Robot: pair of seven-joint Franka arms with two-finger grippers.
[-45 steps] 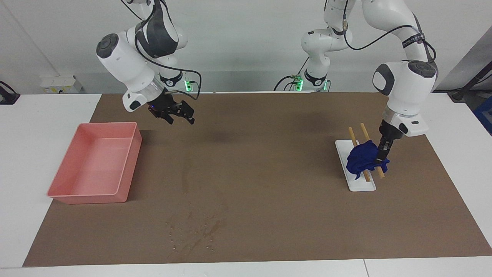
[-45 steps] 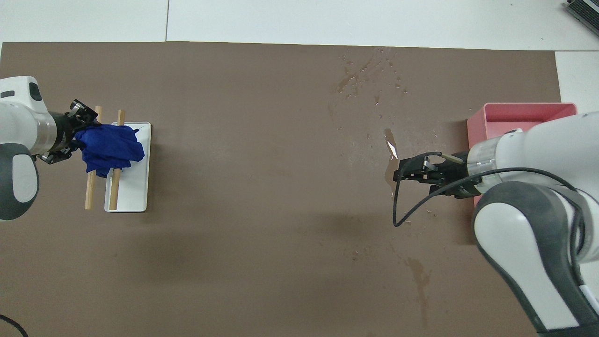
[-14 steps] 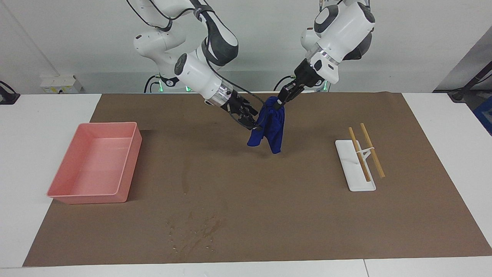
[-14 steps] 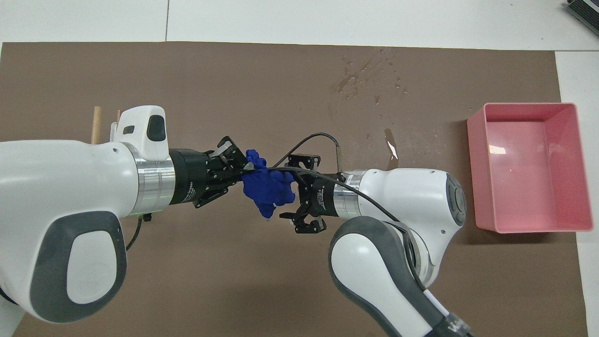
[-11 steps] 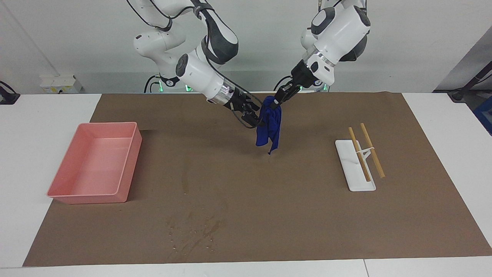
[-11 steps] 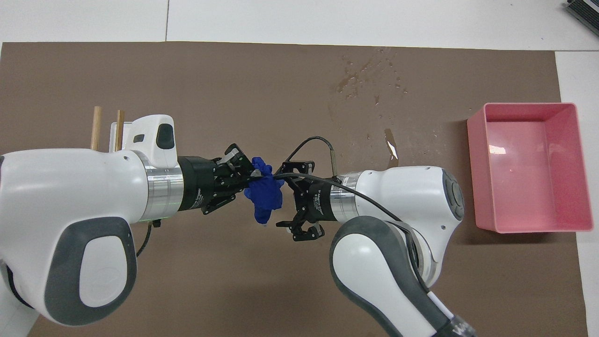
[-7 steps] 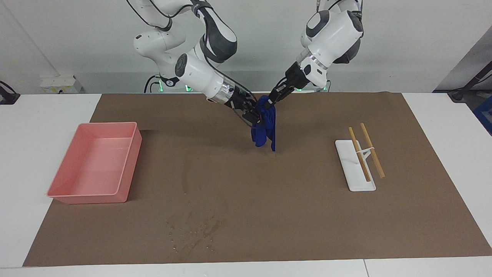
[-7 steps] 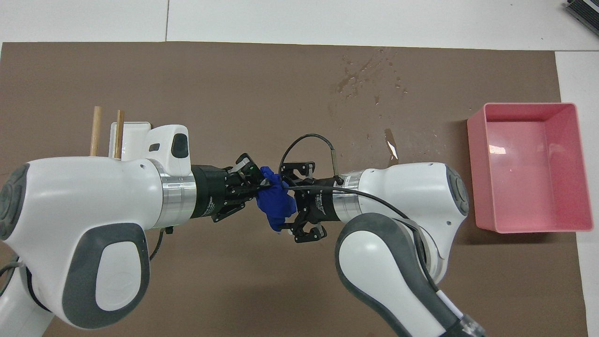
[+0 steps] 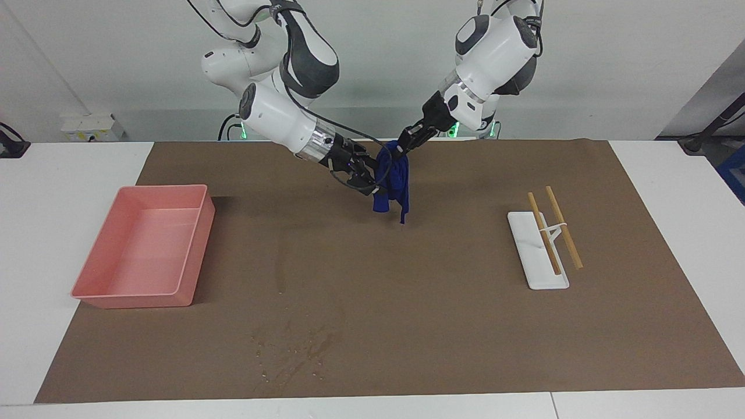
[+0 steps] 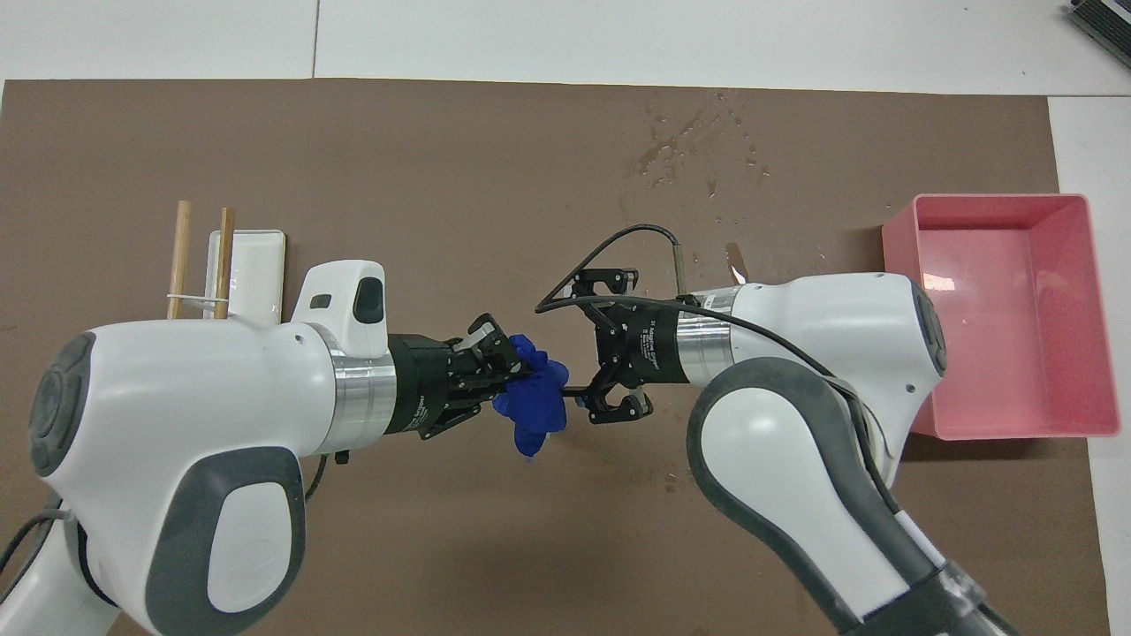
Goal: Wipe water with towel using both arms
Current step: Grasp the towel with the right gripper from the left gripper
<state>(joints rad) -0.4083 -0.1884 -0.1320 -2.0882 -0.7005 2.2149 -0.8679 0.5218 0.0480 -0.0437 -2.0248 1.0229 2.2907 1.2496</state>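
Your left gripper [image 9: 403, 146] hung in the upper middle of the facing frame, fingertips pinched tight on the top of the navy towel [image 9: 392, 182]. The towel dangled clear of the brown mat [image 9: 465, 326], its lowest corner not touching the surface. In the overhead frame the same gripper [image 10: 500, 371] sat at frame centre, with the towel [image 10: 534, 402] bunched between the two hands.

Your right gripper [image 9: 365, 174] stood with its jaws spread wide, right up against the side of the hanging cloth; whether they touched it, you could not have told from either view. From above, that gripper [image 10: 604, 346] showed one fingertip beside the towel and the other well off it.

The water [image 9: 294, 352] lay in the lower middle of the facing frame, close to the mat's bottom edge. In the overhead frame the water [image 10: 689, 146] sat upper middle, just under the mat's top edge.

The pink bin [image 9: 93, 285] occupied the left of the facing frame, overhanging the mat's edge onto the white table [image 9: 35, 233]. The white tray [image 9: 527, 256] with two wooden sticks [image 9: 546, 238] sat at the right of that frame.

Open room: between bin and tray, from the towel down to the water, the mat was bare. The wet patch had only a narrow strip of mat between it and the mat's edge.
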